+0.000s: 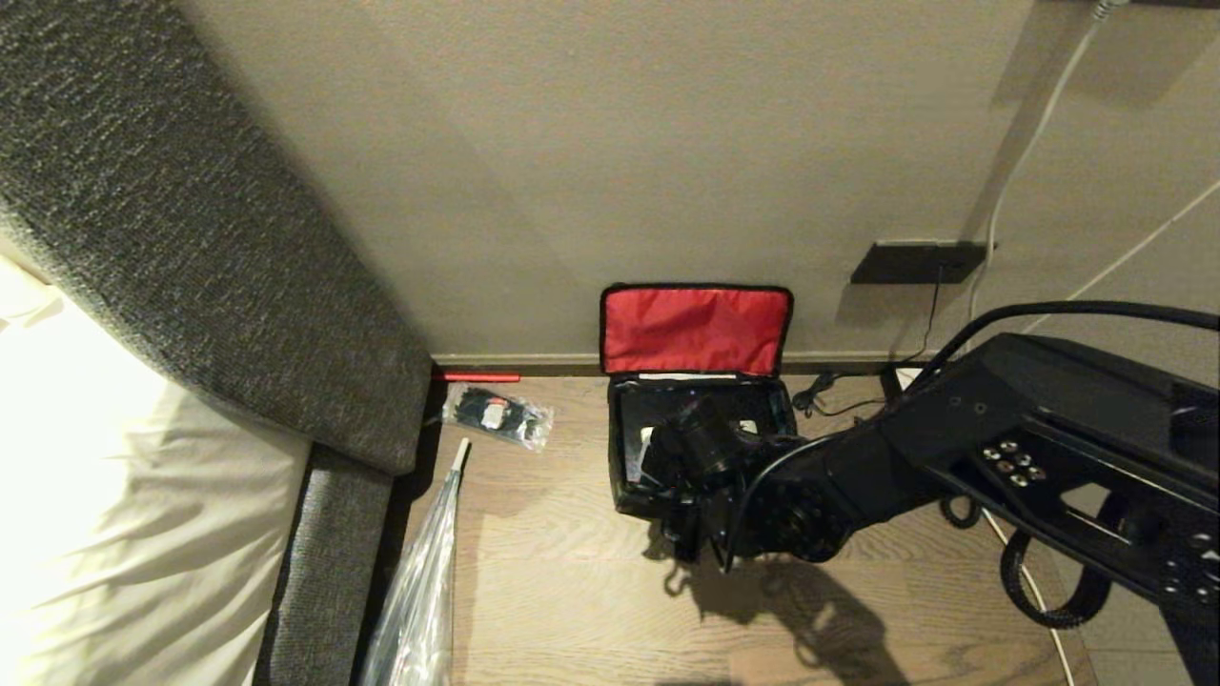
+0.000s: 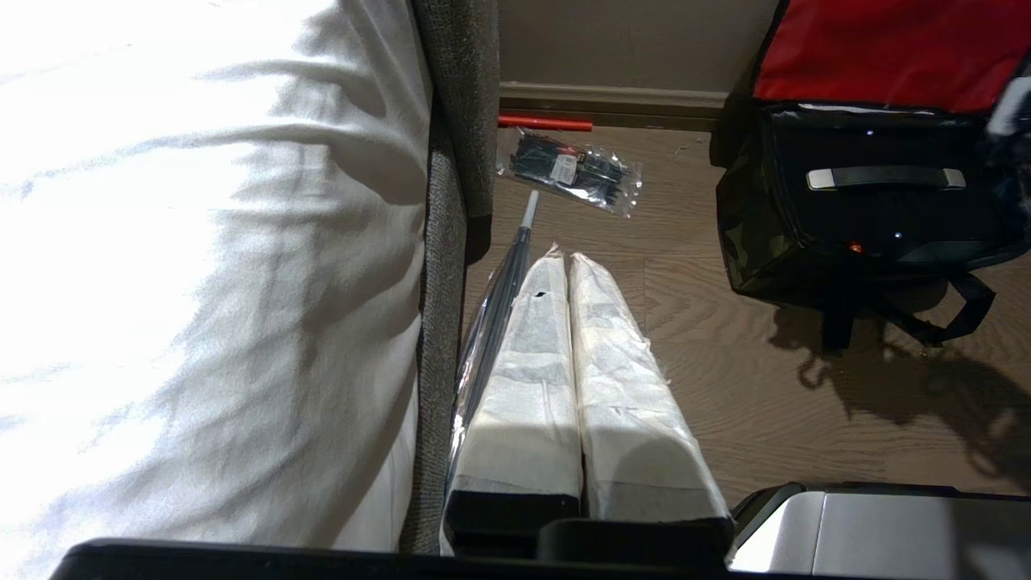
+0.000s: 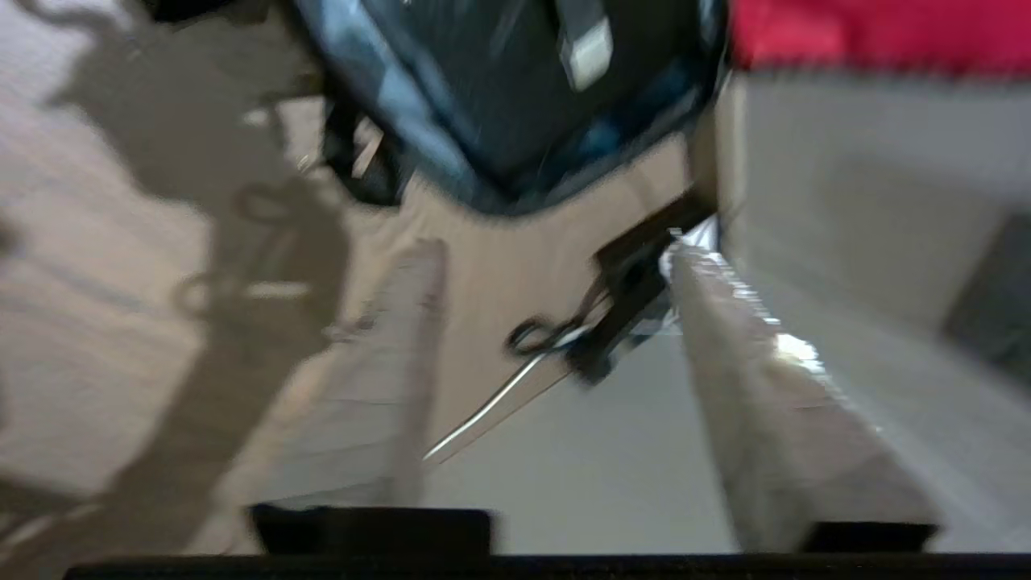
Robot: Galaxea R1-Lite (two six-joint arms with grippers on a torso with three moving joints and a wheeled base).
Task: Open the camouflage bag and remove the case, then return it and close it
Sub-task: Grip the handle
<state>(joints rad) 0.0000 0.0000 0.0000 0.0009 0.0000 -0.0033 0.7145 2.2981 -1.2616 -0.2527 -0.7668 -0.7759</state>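
Observation:
The camouflage bag [image 1: 624, 476] stands open on the wooden floor against the wall, its red-lined lid [image 1: 696, 329] leaning upright on the wall. The black case [image 2: 886, 209], with a silver-ended handle on top, lies inside the bag. My right arm [image 1: 858, 476] reaches over the bag's front right part and hides much of the inside. In the blurred right wrist view, the right gripper [image 3: 556, 254] is open with nothing between its fingers, beside the bag [image 3: 387, 89] and over the floor by the wall. My left gripper [image 2: 568, 258] is shut and parked beside the bed.
A clear packet of black items [image 1: 498, 415] and a red stick [image 1: 477, 377] lie left of the bag. A plastic-wrapped rod [image 1: 429, 562] rests along the grey bed frame [image 1: 334, 534]. Cables [image 1: 829, 391] and a wall socket [image 1: 915, 262] are right of the bag.

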